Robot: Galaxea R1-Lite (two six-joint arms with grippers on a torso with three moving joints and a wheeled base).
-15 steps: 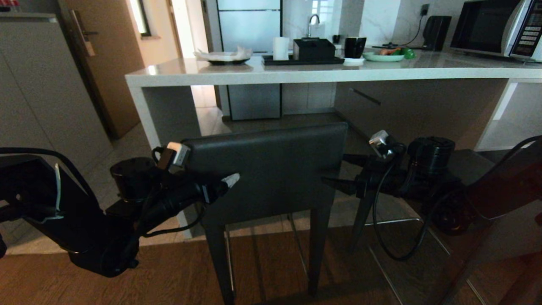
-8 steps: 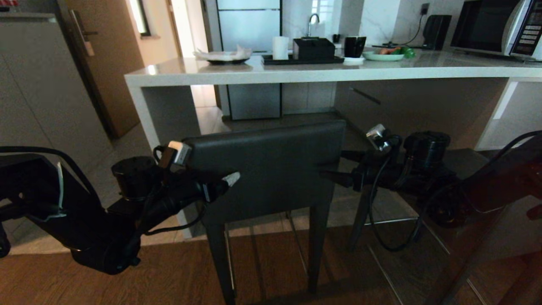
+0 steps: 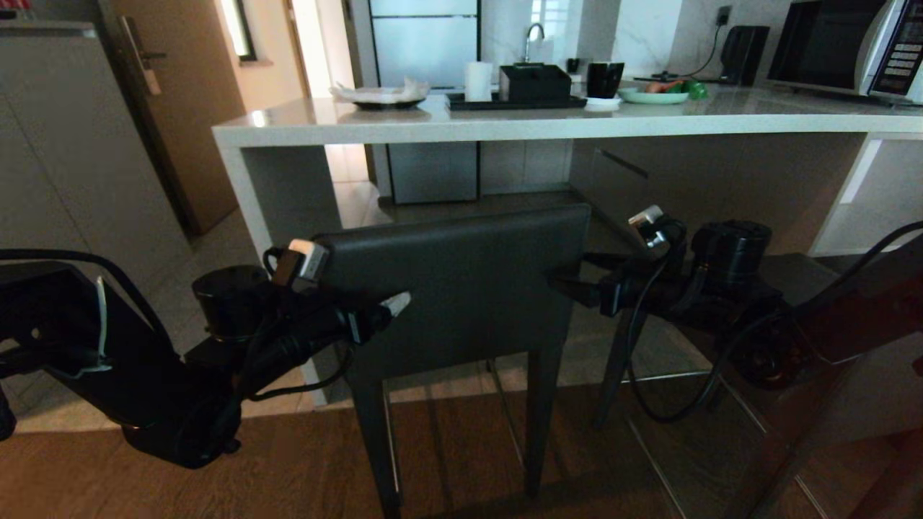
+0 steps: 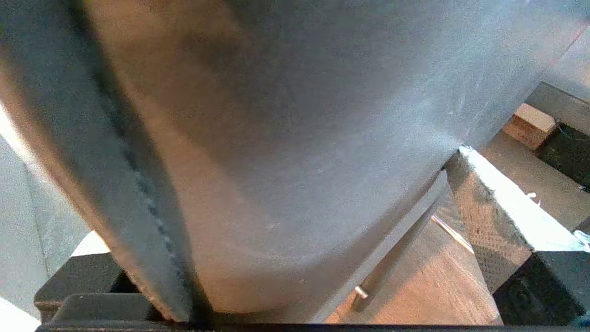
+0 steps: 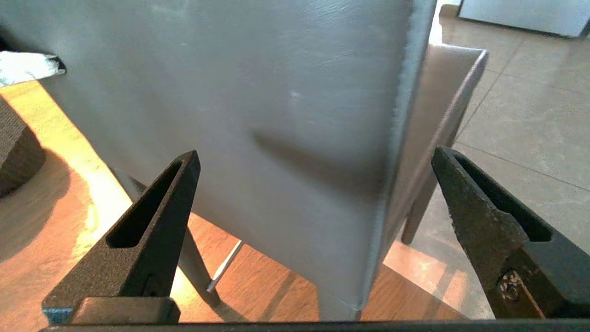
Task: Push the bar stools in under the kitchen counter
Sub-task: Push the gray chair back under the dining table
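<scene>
head view: dark grey leather padded bar stool (image 3: 461, 288) stands short of the pale stone kitchen counter (image 3: 505, 126); left gripper (image 3: 375, 317) and right gripper (image 3: 577, 277), both spread wide, bracket its backrest's edges, likely for pushing.

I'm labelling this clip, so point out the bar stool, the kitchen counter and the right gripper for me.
bar stool (image 3: 461, 288), head view, middle of its padded backrest.
kitchen counter (image 3: 505, 128), head view, front edge of the stone top.
right gripper (image 5: 318, 184), right wrist view, midway between its open fingers, at the backrest's side edge.
</scene>
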